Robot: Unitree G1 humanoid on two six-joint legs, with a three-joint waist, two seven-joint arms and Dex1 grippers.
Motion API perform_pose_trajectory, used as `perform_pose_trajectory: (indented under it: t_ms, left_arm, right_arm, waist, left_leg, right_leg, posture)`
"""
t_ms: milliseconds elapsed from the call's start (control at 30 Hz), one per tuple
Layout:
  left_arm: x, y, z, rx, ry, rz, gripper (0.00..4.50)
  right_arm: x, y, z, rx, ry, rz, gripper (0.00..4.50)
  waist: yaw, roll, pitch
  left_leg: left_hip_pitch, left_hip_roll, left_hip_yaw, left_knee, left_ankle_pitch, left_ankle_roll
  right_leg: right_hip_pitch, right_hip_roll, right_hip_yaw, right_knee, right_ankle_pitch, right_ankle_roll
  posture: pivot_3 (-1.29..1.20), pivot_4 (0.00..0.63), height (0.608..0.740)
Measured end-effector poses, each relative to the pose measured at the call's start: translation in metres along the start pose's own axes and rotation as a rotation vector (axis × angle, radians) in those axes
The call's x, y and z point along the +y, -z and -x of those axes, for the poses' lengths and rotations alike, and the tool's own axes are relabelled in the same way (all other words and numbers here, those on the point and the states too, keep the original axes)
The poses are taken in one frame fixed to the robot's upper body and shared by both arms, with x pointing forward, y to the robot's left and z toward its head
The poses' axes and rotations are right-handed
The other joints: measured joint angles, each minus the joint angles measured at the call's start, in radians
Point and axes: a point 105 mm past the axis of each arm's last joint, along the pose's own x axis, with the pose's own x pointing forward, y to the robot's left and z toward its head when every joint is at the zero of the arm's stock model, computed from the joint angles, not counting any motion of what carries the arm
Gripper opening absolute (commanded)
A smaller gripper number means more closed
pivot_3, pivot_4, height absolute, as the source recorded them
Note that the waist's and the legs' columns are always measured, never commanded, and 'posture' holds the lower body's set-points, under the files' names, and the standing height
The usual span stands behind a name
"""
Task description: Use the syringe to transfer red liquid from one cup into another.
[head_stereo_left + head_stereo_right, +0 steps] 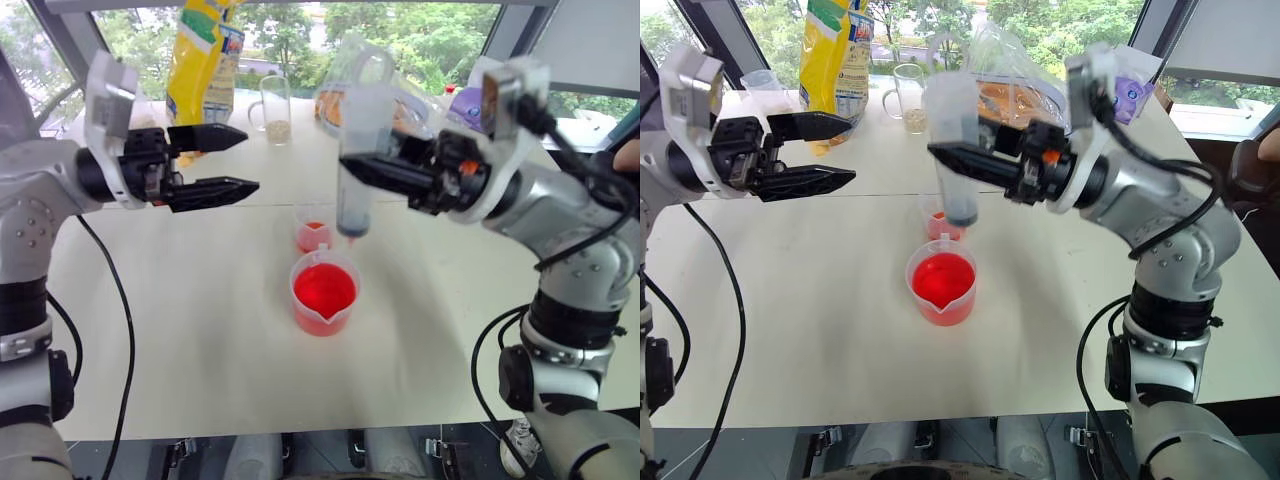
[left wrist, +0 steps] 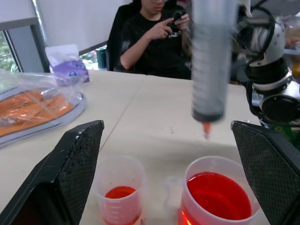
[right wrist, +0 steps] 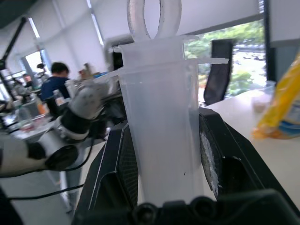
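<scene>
Clear plastic on the syringe (image 1: 355, 150) — a cloudy, smooth barrel with printed graduation lines and a small orange-red tip. Directly below it the beaker (image 1: 324, 292) is translucent plastic with a thick rim, and the red liquid (image 1: 324, 290) inside looks glossy and bright. Just behind the beaker, the small cup (image 1: 312, 228) is thinner clear plastic. The table (image 1: 200, 330) under them is a matt, pale, smooth surface. The left gripper (image 1: 238, 161) has matt black fingers (image 2: 75, 173) with finely textured, grid-patterned pads. Behind the beaker, at the table's far edge — a glossy yellow bag (image 1: 203, 55), a glass mug (image 1: 273, 106) and crinkled clear plastic wrap (image 2: 37, 101).
</scene>
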Motion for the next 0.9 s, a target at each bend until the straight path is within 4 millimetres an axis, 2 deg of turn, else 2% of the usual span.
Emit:
perform_pose_trajectory:
  t_ms: [133, 233, 400, 667, 900]
  left_arm:
    - [0.0, 0.0, -0.006, -0.003, 0.021, 0.007, 4.5]
    - [-0.001, -0.003, -0.01, -0.009, 0.035, 0.007, 4.5]
    - [-0.004, -0.005, -0.015, -0.02, 0.06, 0.015, 4.5]
    - [-0.018, -0.007, -0.028, -0.038, 0.138, 0.029, 4.5]
    - [-0.027, 0.004, -0.041, -0.014, 0.176, 0.06, 4.5]
  right_arm:
    - [0.004, 0.033, -0.007, 0.038, -0.022, 0.005, 1.43]
    - [-0.001, 0.055, -0.009, 0.053, 0.003, 0.016, 1.43]
    - [-0.007, 0.083, -0.009, 0.054, 0.056, 0.042, 1.43]
    - [-0.004, 0.094, -0.005, 0.073, 0.056, 0.077, 1.43]
    - [-0.003, 0.099, -0.002, 0.093, 0.064, 0.072, 1.43]
  waist:
    - [0.001, 0.0, 0.0]
    - [0.0, 0.0, 0.0]
    - [0.0, 0.0, 0.0]
    - [0.001, 0.0, 0.0]
    - [0.0, 0.0, 0.0]
  left_leg:
    - [0.0, 0.0, 0.0, 0.0, 0.0, 0.0]
    - [0.0, 0.0, 0.0, 0.0, 0.0, 0.0]
    - [0.0, 0.0, 0.0, 0.0, 0.0, 0.0]
    - [0.0, 0.0, -0.001, 0.001, 0.0, -0.001]
    - [0.0, 0.0, -0.001, 0.001, 0.001, -0.001]
  right_leg:
    - [0.0, 0.0, 0.0, 0.0, 0.0, 0.0]
    - [0.0, 0.0, 0.0, 0.0, 0.0, 0.0]
    - [0.0, 0.0, 0.0, 0.0, 0.0, 0.0]
    - [0.0, 0.0, 0.0, 0.001, 0.0, 0.0]
    - [0.0, 0.0, 0.0, 0.001, 0.0, 0.0]
  posture:
    - [0.0, 0.15, 0.74]
    - [0.0, 0.15, 0.74]
    - [0.0, 0.15, 0.74]
    - [0.0, 0.15, 0.74]
    - [0.0, 0.15, 0.74]
